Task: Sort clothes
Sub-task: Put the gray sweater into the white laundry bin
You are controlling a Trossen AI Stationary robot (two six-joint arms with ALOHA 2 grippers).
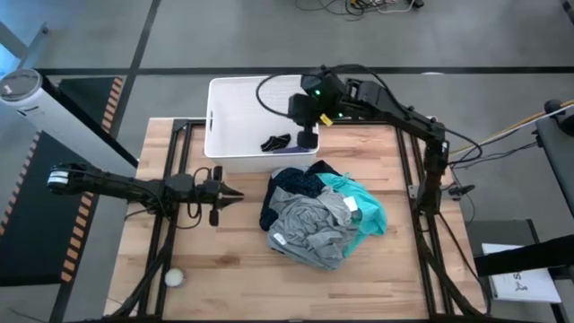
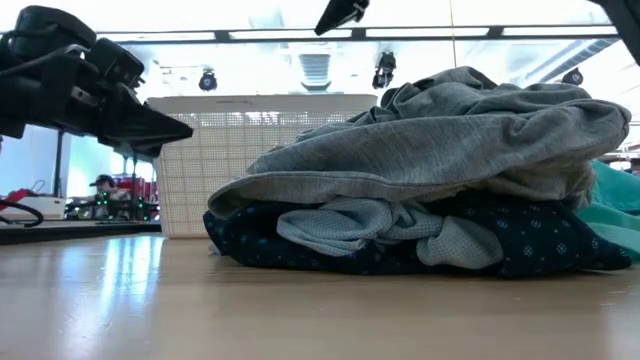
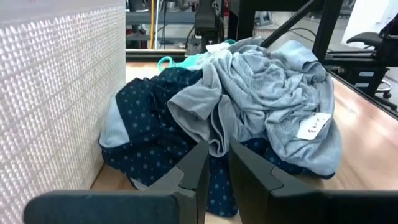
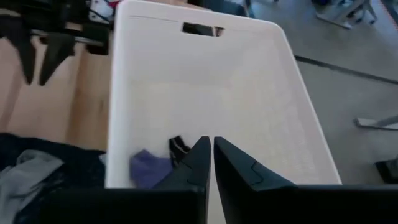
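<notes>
While two dark garments lie in white basket (image 1: 224, 99) at table's far edge, sorting looks barely begun. Pile left mid-table: grey garment (image 1: 309, 224) on top, navy dotted garment (image 1: 291, 184) beneath, teal garment (image 1: 363, 208) at right side. Right gripper (image 1: 308, 136) above basket, clenched, empty. Left gripper (image 1: 235, 195) near pile's left side, nearly closed, empty.
</notes>
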